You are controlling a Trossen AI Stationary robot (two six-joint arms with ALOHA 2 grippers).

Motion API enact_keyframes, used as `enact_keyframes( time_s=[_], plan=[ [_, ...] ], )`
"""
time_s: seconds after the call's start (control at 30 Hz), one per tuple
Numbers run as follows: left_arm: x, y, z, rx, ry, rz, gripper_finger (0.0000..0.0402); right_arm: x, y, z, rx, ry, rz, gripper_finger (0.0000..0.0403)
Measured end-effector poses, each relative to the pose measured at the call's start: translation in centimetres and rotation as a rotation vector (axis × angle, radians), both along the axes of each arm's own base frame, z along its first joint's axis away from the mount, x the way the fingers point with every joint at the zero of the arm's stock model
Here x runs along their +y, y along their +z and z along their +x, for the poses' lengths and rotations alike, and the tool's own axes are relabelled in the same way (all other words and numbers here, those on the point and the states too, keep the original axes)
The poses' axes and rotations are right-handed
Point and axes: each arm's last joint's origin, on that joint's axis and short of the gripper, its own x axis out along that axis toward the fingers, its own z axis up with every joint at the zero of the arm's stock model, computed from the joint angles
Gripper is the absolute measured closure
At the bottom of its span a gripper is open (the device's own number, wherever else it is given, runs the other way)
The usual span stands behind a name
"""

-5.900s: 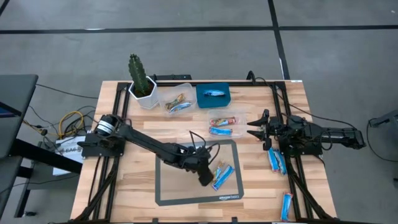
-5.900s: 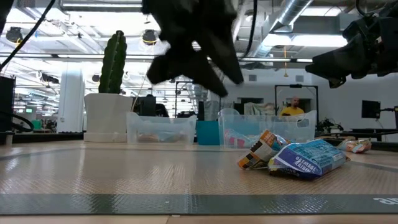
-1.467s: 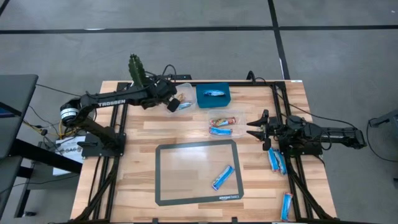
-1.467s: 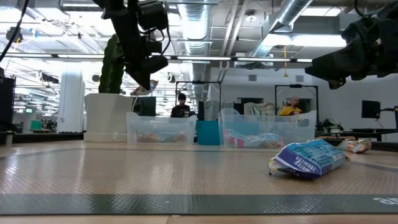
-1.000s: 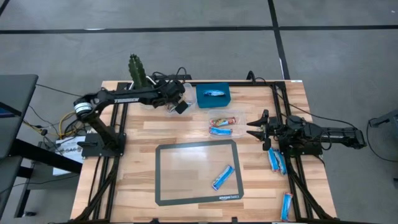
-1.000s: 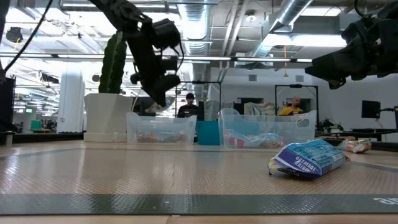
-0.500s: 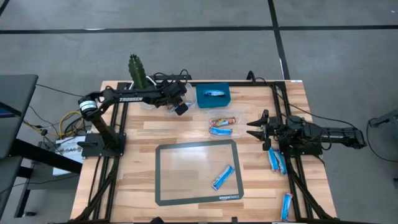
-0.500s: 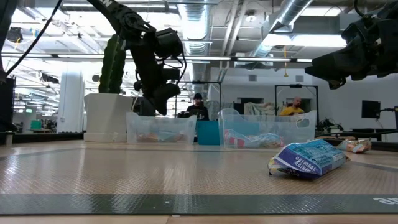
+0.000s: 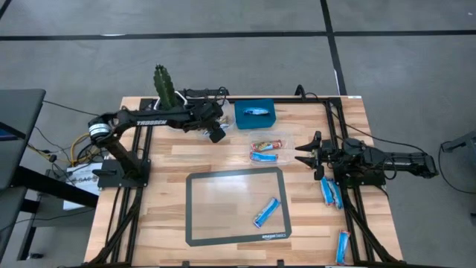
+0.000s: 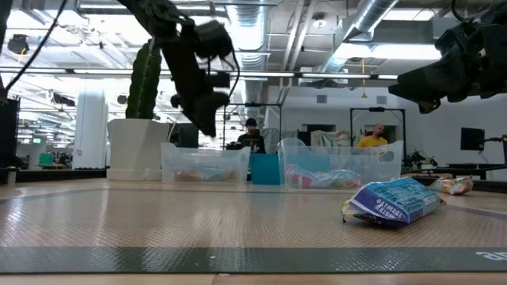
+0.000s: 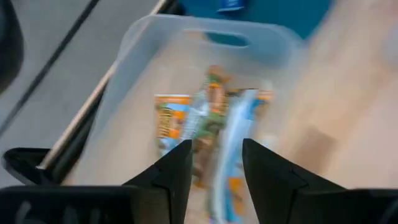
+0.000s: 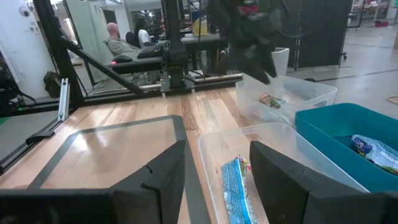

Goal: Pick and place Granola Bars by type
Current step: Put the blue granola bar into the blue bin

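Below, granola bars (image 11: 208,127) lie in the tub (image 11: 134,81), beneath open left jaws.

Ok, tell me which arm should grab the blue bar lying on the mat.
Probably the left. Its gripper is open and empty above the clear tub, free to swing back to the blue bar on the mat. The right gripper waits at the table's right side.

Grey floor (image 9: 223,67), exposed ceiling ducts (image 10: 372,24), bright overhead lights (image 10: 95,28)
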Motion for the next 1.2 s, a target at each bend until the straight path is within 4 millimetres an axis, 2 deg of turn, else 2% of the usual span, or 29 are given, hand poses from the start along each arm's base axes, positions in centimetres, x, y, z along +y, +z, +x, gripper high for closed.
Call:
enact_keyframes(
  time_s=[0.13,0.33,0.6,0.87,1.0,1.2],
  plan=[
    [-2.8,1.8,-0.2,-0.080,-0.055,-0.081,0.0266,0.0,0.0,0.0,-0.001,0.000,0.000,0.0233],
    [-8.9,3.4,0.1,-0.153,-0.217,-0.219,0.0266,0.0,0.0,0.0,-0.001,0.000,0.000,0.0233],
    [-16.8,3.7,0.1,-0.158,-0.475,-0.325,0.0266,0.0,0.0,0.0,0.000,0.000,0.000,0.0233],
    [-21.8,3.9,-0.6,-0.165,-0.663,-0.333,0.0266,0.0,0.0,0.0,0.000,0.000,0.000,0.0233],
    [-22.9,3.8,-1.8,-0.294,-0.783,-0.348,0.0266,0.0,0.0,0.0,0.000,0.000,0.000,0.0233],
    [-21.3,0.6,-6.5,-0.427,-0.795,-0.412,0.0266,0.0,0.0,0.0,0.000,0.000,0.000,0.0233]
  ],
)
